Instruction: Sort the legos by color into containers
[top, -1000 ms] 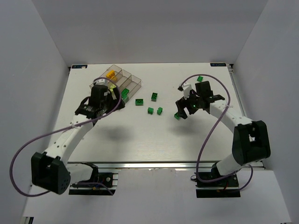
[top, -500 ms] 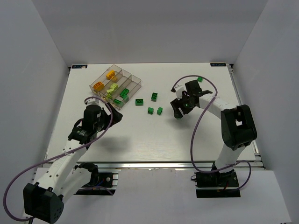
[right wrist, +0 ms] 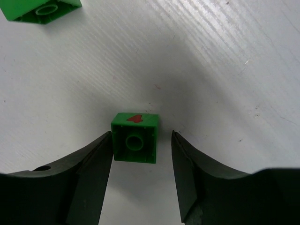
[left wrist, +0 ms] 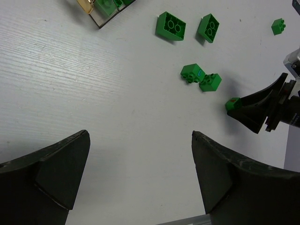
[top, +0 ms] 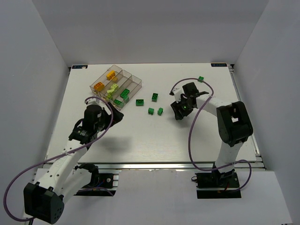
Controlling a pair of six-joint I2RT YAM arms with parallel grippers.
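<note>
White wood-grain table [top: 140, 140], white walls [top: 154, 28] enclosing; green legos [top: 151, 111] scattered.

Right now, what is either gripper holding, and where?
Nothing held. The right gripper straddles a small green square plastic brick, gap showing on one side; the left gripper stands open, empty.

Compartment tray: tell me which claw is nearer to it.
Left. The left claw hovers just short of the tray's near corner; the right claw is well off to the tray's right, astride a green brick.
</note>
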